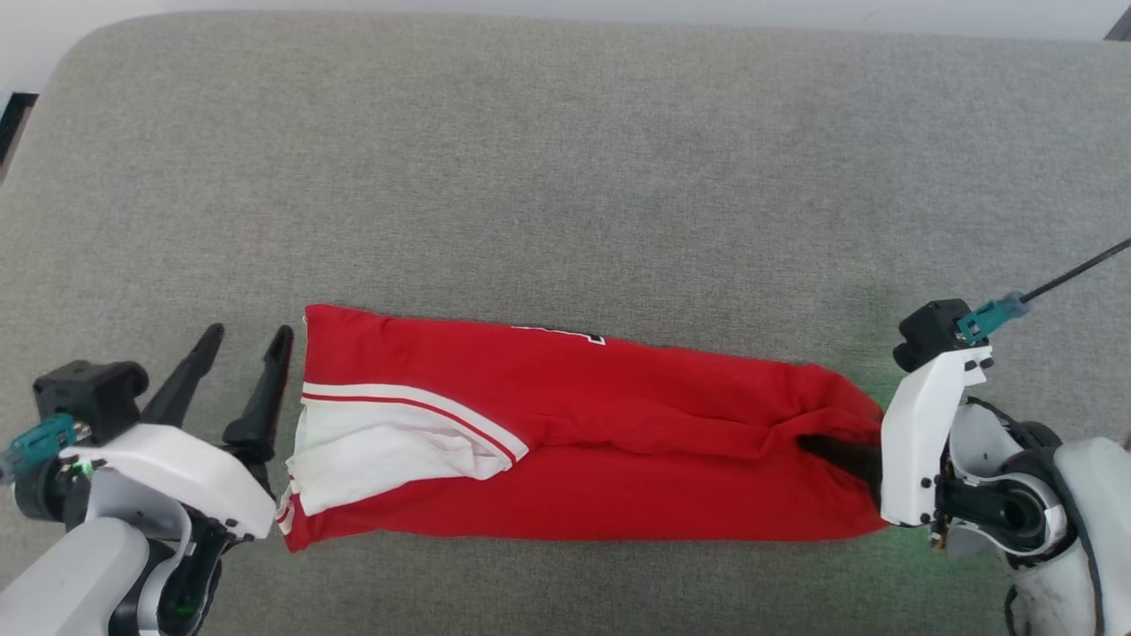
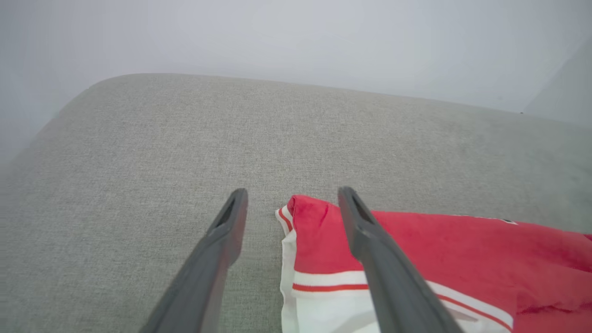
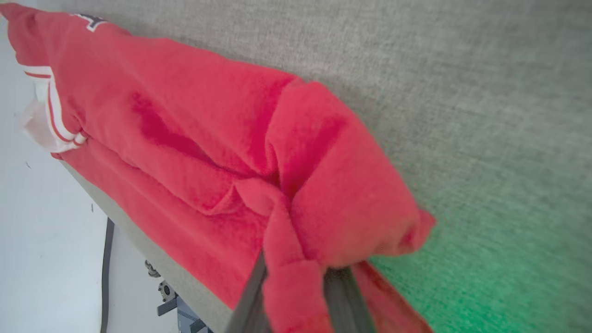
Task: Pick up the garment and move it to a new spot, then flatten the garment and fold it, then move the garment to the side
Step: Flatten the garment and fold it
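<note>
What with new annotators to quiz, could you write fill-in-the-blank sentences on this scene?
1. The garment lies on a ____ fabric surface.
2. The left tool stands ____, holding nothing.
3. The right tool is shut on the ____.
Missing words: grey; open; garment.

I'm looking at a grey woven cushioned surface [image 1: 565, 159] with rounded corners, and a plain pale wall [image 2: 296, 37] behind it. A green glow [image 3: 508, 277] tints the fabric at my right. Past the near edge I see white floor [image 3: 46, 254] and a dark cable [image 3: 104, 277].
</note>
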Motion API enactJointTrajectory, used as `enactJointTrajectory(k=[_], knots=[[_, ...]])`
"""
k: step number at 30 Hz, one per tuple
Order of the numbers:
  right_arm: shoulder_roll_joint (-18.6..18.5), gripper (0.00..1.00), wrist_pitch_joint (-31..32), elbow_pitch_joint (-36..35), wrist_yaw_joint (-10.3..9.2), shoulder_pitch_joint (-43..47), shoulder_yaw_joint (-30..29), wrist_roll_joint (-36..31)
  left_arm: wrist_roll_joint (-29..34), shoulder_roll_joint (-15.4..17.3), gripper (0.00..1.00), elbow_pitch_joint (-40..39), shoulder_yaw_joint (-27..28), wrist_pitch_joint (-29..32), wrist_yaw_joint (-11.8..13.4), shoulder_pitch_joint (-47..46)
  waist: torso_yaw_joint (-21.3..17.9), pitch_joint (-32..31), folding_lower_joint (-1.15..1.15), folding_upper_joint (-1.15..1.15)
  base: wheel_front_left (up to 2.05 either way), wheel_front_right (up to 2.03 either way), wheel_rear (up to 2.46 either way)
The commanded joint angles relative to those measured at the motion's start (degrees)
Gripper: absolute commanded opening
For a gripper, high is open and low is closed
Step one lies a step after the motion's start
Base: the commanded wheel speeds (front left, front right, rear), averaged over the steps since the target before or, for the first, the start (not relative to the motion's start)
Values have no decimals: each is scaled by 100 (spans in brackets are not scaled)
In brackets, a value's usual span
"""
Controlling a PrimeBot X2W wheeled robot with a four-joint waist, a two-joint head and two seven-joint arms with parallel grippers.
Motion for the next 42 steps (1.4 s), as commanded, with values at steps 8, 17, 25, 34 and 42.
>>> enactJointTrajectory(k=[8, 17, 25, 34, 42], knots=[[-242, 0, -179, -5, -1, -46, -386, 301, 669, -489, 100, 187, 921, -182, -248, 611, -93, -163, 0, 0, 0, 0, 0], [-782, 0, -293, 140, -1, 30, -1087, 132, 1722, -1440, 100, 228, 2407, -186, -878, 1624, -294, -317, 0, 0, 0, 0, 0], [-1342, 0, -454, 706, -2, -112, -1682, -527, 2402, -2194, 100, 503, 3262, -187, -1535, 2103, -405, -418, 0, 0, 0, 0, 0], [-1277, 0, -326, 989, -1, -244, -1755, -787, 2797, -2834, 100, 660, 3937, -188, -1906, 2312, -439, -618, 0, 0, 0, 0, 0], [-800, 0, 209, -505, -1, 239, -1230, -264, 3047, -3125, 100, 646, 4093, -187, -2013, 2401, -309, -725, 0, 0, 0, 0, 0]])
